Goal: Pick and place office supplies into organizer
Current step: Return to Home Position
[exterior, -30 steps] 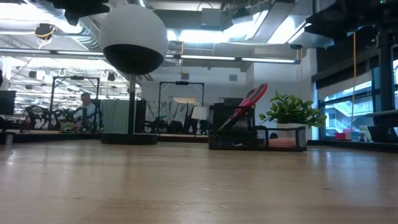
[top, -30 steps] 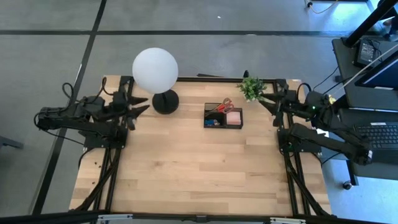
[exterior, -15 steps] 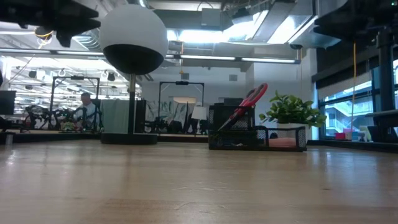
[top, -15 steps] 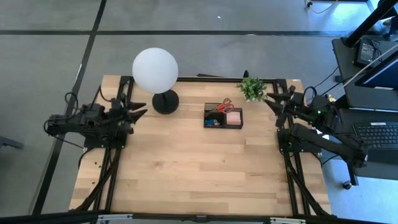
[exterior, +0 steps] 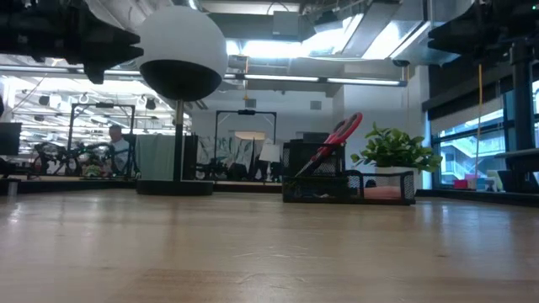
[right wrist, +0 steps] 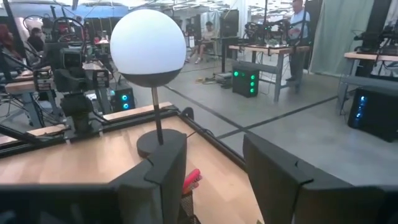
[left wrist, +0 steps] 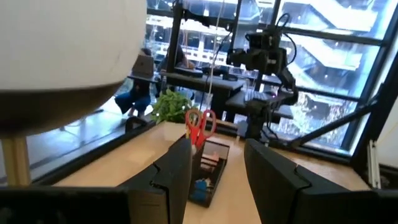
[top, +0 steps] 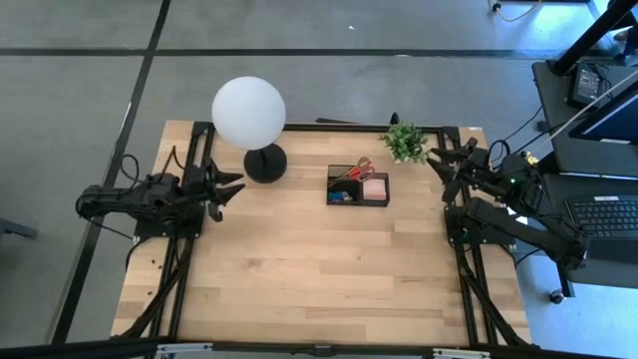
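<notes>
Wooden table [top: 299, 269] bears the organizer [top: 358, 186], with scissors [top: 351, 171] and seemingly a pink pad [top: 375, 188] inside; a workshop lies beyond. Well to either side of the organizer hover the left gripper [top: 237, 183] and right gripper [top: 435, 160], fingers spread, empty.

Around your wooden table [top: 319, 269] lay a grey floor [top: 80, 60] crossed by black tape lines [top: 299, 52]. Beyond it you had bright ceiling lights [exterior: 282, 49], tall windows [exterior: 472, 139] and a dark desk [top: 558, 100] holding a keyboard [top: 608, 214].
</notes>
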